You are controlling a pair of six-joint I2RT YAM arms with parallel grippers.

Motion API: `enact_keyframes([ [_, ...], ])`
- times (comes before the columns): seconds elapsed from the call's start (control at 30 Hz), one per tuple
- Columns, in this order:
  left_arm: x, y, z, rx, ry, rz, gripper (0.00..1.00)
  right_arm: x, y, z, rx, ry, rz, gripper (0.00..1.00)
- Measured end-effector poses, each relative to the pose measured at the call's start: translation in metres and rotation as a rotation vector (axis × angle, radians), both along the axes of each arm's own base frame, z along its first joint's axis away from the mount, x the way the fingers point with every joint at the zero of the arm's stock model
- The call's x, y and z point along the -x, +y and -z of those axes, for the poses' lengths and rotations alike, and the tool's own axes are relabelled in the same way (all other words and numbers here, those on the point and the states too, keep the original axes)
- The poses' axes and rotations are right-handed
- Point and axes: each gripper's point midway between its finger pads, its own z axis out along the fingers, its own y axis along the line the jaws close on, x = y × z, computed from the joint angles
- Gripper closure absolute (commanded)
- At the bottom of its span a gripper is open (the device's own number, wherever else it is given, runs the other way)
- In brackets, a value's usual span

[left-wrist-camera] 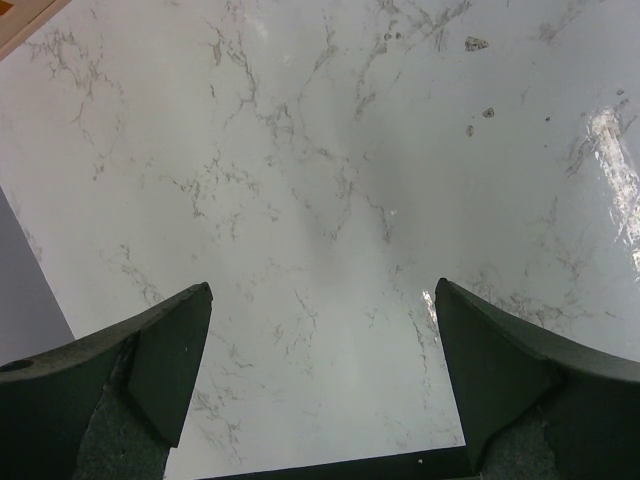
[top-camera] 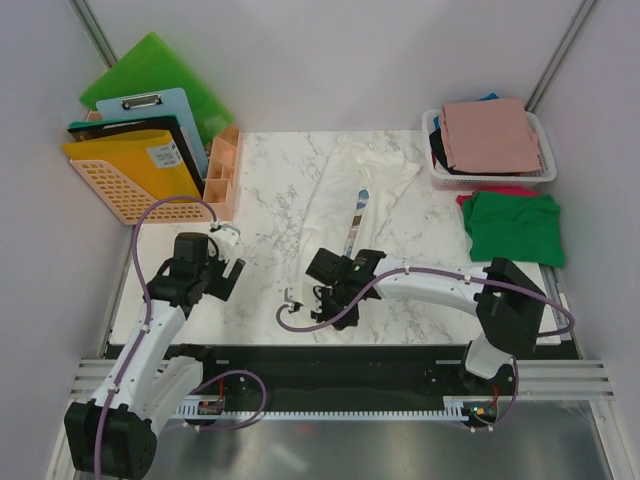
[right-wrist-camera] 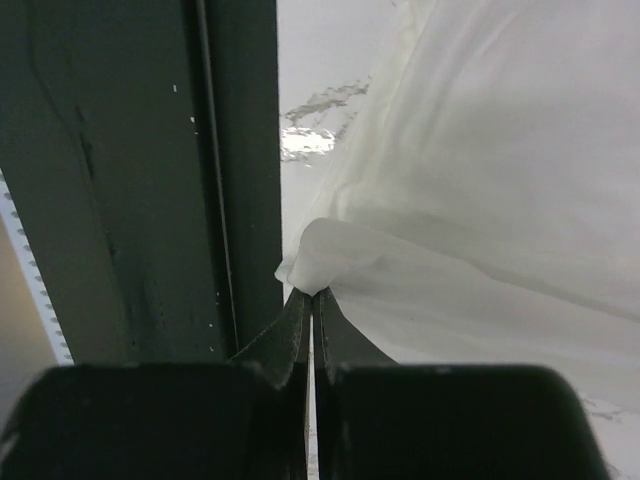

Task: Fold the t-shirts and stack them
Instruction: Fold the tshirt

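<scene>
Well, your right gripper [right-wrist-camera: 312, 293] was pinched tight on the near edge of the cream-white t-shirt [top-camera: 345, 195], which lay stretched along the middle of the marble table [top-camera: 270, 200]; your left gripper [left-wrist-camera: 322, 298] hung wide open above the marble.

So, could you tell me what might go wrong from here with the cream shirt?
1. The right gripper pinches only a small tuck at the edge of the cream shirt, so the cloth may slip out when it is lifted.
2. The left gripper hangs open over bare table, apart from the shirt. A one-armed pull could bunch it rather than fold it.
</scene>
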Motion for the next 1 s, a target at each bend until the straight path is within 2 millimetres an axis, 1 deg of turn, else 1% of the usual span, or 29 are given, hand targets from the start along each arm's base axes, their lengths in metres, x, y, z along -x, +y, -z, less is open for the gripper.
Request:
enact_keyframes([
  [0.13,0.000,0.000,0.000,0.000,0.000,0.000,0.00,0.013,0.008,0.013,0.038,0.033,-0.051,1.00],
  [0.23,0.000,0.000,0.000,0.000,-0.001,0.000,0.00,0.017,0.014,0.019,0.053,0.041,-0.077,1.00],
  [0.33,0.000,0.000,0.000,0.000,-0.001,0.000,0.00,0.016,0.023,0.018,0.047,0.036,-0.093,1.00],
  [0.5,0.000,0.000,0.000,0.000,-0.001,0.000,0.00,0.008,0.042,0.009,0.010,0.022,-0.101,1.00],
  [0.57,0.000,0.000,0.000,0.000,-0.001,0.000,0.00,0.006,0.050,0.007,-0.003,0.021,-0.108,0.97],
  [0.6,0.000,0.000,0.000,0.000,-0.001,0.000,0.00,0.005,0.052,0.008,-0.005,0.022,-0.112,0.86],
  [0.63,0.000,0.000,0.000,0.000,-0.001,0.000,0.00,0.006,0.056,0.009,-0.006,0.026,-0.115,0.73],
  [0.67,0.000,0.000,0.000,0.000,-0.001,0.000,0.00,0.006,0.058,0.011,-0.003,0.031,-0.116,0.46],
  [0.7,0.000,0.000,0.000,0.000,-0.001,0.000,0.00,0.006,0.060,0.014,0.001,0.034,-0.120,0.38],
  [0.77,0.000,0.000,0.000,0.000,-0.001,0.000,0.00,0.008,0.062,0.020,0.010,0.039,-0.129,0.15],
  [0.8,0.000,0.000,0.000,0.000,-0.001,0.000,0.00,0.009,0.062,0.022,0.015,0.040,-0.129,0.13],
  [0.9,0.000,0.000,0.000,0.000,-0.001,0.001,0.00,0.006,0.063,0.021,0.014,0.010,-0.129,0.12],
  [1.0,0.000,0.000,0.000,0.000,-0.001,0.001,0.00,-0.005,0.059,0.010,0.001,-0.069,-0.096,0.09],
])
